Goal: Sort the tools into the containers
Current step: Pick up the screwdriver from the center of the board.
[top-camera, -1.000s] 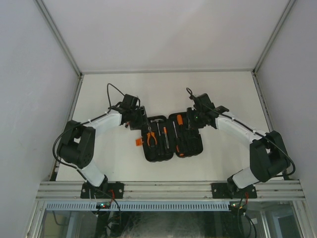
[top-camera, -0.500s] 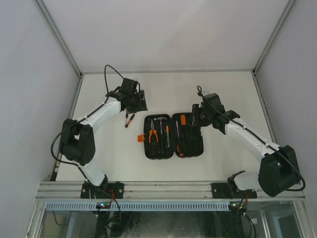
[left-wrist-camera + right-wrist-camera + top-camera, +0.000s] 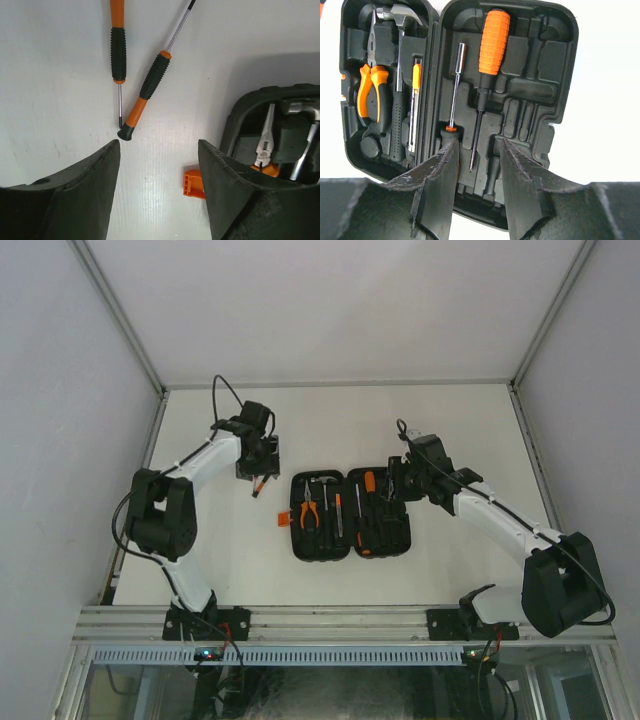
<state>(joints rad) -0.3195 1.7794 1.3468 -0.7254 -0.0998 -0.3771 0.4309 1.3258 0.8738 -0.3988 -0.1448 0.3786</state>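
Tool case (image 3: 350, 515) open on the counter (image 3: 450, 430), pliers (image 3: 372, 95) and hammer (image 3: 397, 100) in its left half.
Your left gripper (image 3: 159, 146) gapes wide over two screwdrivers (image 3: 150, 85) just left of the tool case. Your right gripper (image 3: 479, 145), narrowly parted, holds nothing at its right side.

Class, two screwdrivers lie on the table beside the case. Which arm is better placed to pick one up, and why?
Left. The left end effector, open, hangs close over the screwdrivers; the right end effector is over the case.

Bare table (image 3: 60, 75) surrounds both screwdrivers (image 3: 150, 82); case (image 3: 245, 107) nearby.
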